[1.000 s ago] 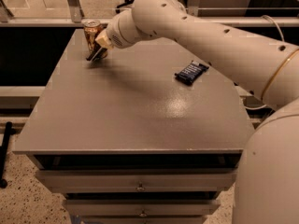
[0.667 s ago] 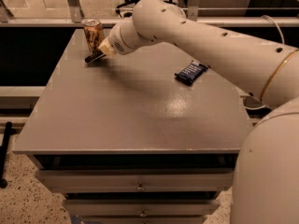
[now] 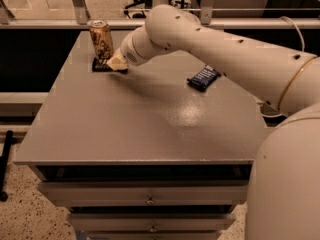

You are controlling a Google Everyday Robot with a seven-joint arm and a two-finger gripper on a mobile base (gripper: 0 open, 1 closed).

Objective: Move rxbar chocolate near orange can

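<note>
The orange can [image 3: 101, 39] stands upright at the far left corner of the grey table [image 3: 145, 129]. The rxbar chocolate [image 3: 101, 66] lies flat on the table right at the can's base, just in front of it. My gripper [image 3: 117, 63] is down at the bar's right end and covers that end. The arm reaches in from the right across the back of the table.
A smaller dark blue bar with white text [image 3: 204, 77] lies right of the table's middle. A rail and glass panel [image 3: 75, 19] run behind the table. Drawers [image 3: 150, 199] sit under the front edge.
My gripper has come down and slightly right beside the can. The bar went from tilted in the air to lying flat on the table.
</note>
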